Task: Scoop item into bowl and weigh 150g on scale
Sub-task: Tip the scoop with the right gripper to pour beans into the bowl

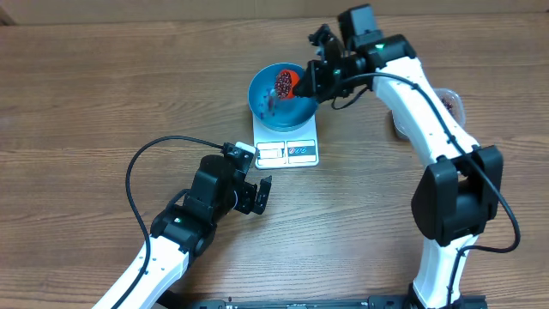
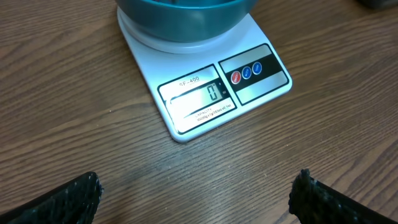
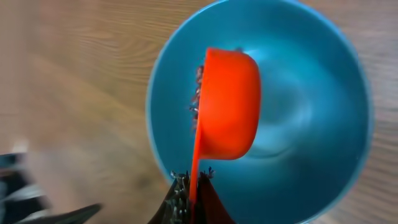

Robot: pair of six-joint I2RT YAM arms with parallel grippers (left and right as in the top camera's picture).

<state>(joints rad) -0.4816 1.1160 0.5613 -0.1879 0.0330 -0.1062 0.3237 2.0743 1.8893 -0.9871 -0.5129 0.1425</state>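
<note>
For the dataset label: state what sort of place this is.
Probably a robotics lab bench, not a kitchen: a bare wood-grain table, two white robot arms working over it, and a staged scale bearing a blue bowl, with a red scoop above it.

Bright blue bowl [image 3: 311, 74], orange-red scoop [image 3: 227, 106], maroon beans [image 1: 282, 83] — white scale [image 2: 155, 65] on brown wood-grain table [image 1: 103, 86].

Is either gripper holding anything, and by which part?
The right gripper holds the red scoop by its handle, over the blue bowl; left gripper is open and empty.
</note>
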